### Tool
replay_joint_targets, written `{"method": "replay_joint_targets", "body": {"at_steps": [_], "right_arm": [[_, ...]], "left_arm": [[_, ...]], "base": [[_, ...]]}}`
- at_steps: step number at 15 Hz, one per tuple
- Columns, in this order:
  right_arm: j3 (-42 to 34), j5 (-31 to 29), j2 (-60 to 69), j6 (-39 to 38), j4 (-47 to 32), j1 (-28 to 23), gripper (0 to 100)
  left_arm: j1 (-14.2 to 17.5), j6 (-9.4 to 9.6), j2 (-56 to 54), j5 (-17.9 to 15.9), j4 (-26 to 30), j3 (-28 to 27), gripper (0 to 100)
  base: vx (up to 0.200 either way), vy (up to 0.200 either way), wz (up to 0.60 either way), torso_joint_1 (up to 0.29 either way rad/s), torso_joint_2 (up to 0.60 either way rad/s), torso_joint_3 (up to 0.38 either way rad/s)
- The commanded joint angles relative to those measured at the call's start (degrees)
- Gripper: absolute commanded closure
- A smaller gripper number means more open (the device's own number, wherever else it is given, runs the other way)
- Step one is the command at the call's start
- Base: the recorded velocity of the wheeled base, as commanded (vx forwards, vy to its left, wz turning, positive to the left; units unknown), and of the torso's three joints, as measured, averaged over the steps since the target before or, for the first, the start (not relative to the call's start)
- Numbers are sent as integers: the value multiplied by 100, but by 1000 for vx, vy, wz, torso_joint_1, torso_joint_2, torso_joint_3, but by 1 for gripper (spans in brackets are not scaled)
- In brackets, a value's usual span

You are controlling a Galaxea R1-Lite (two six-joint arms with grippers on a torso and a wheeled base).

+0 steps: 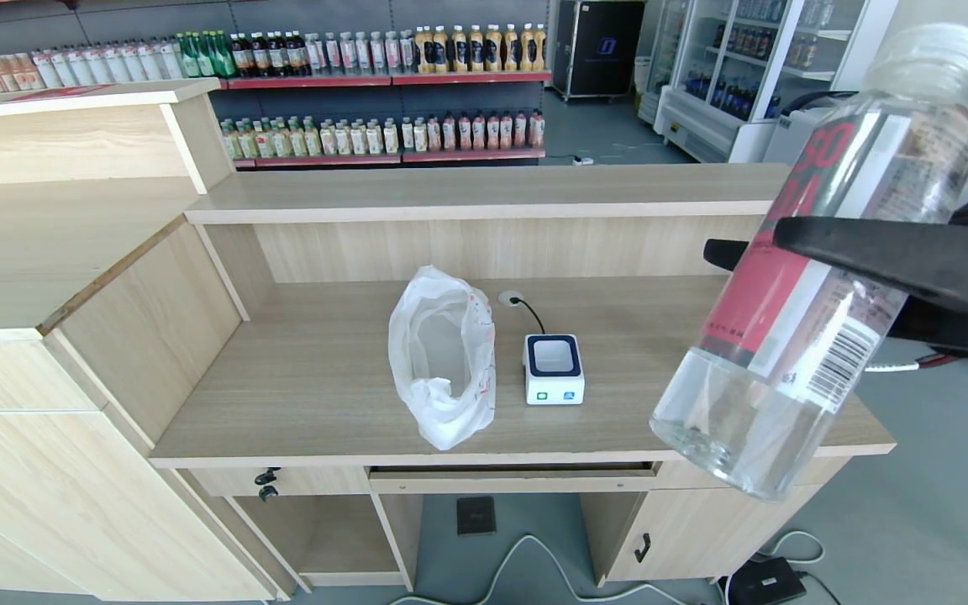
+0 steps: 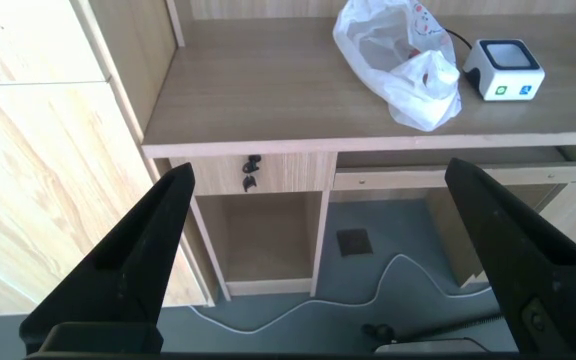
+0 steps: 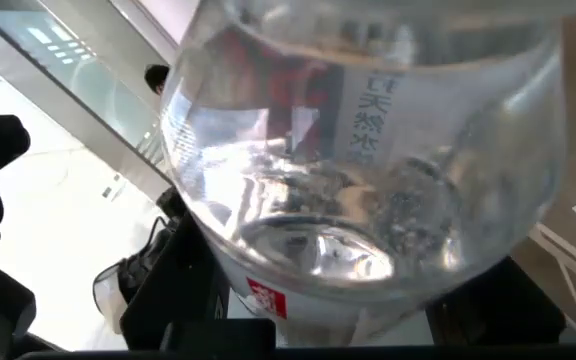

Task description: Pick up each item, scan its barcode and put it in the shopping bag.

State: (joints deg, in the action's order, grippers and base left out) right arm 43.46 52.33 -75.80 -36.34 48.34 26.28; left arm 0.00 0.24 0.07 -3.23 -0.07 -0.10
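Right gripper (image 1: 744, 242) is pinching the tilted water bottle (image 1: 820, 277) across its label, aloft.
Head view: the bottle is hanging well right of the scanner (image 1: 553, 368) and shopping bag (image 1: 442, 353); probably heavy, smooth and slippery, so this mid-body hold is suiting it. Left wrist view: left gripper (image 2: 318, 260) is standing spread, empty. Right wrist view: the bottle's base (image 3: 368, 150) is sticking out beyond the jaws.

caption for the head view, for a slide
Right gripper holds a tilted clear bottle; scanner and shopping bag sit on the counter.
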Motion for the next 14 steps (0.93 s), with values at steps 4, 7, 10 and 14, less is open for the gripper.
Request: {"method": "replay_joint_targets", "body": {"at_steps": [4, 7, 10, 14], "right_arm": [[-127, -22, 4, 171, 0, 263, 100], [-277, -57, 57, 224, -35, 263, 100], [-312, -733, -58, 382, -79, 290, 100], [-312, -1296, -40, 373, -87, 632, 100]], "left_arm": [[0, 2, 1, -2, -1, 1, 0], [0, 2, 1, -2, -1, 1, 0], [0, 2, 1, -2, -1, 1, 0], [0, 2, 1, -2, -1, 1, 0]], "base": [[0, 0, 0, 0, 0, 0], [0, 0, 0, 0, 0, 0], [0, 0, 0, 0, 0, 0], [0, 0, 0, 0, 0, 0]]}}
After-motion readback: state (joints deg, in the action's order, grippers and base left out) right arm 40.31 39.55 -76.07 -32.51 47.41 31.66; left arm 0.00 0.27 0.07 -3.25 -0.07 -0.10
